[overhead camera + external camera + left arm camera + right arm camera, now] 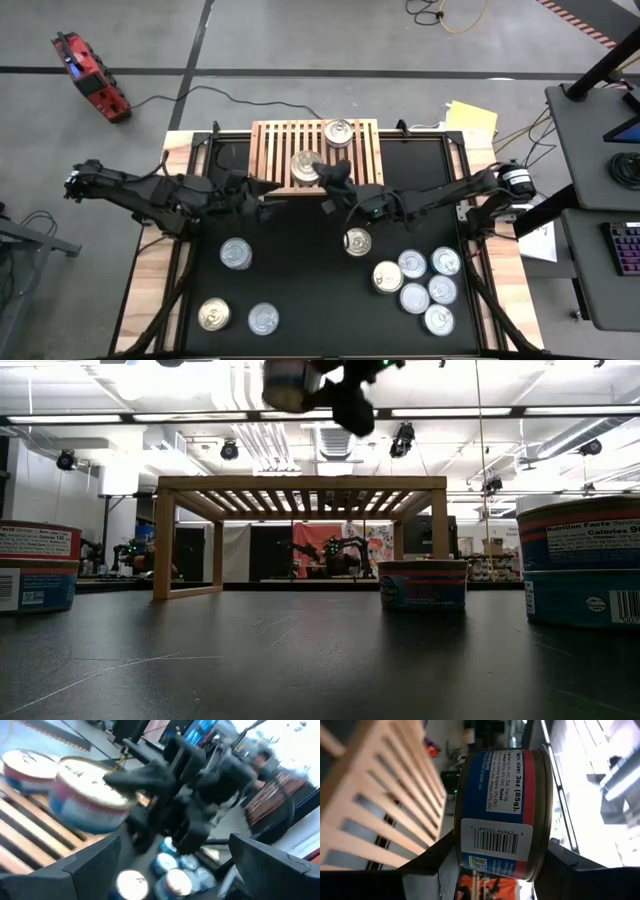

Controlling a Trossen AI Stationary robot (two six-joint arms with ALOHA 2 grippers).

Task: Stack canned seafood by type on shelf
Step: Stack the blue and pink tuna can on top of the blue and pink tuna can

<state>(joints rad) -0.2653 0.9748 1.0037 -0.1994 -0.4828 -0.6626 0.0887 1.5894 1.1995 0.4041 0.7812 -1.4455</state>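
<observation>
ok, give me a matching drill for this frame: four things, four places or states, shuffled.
Things:
1. right claw
2. left claw
3. can with the barcode
4. rack

Places or states:
A. open, empty, off the rack's front left corner
B. at the far edge of the mat, one can standing on it
C. held above the rack
D. shut on a can over the rack's front

Pairs: 1-D, 2-A, 3-C, 4-B
</observation>
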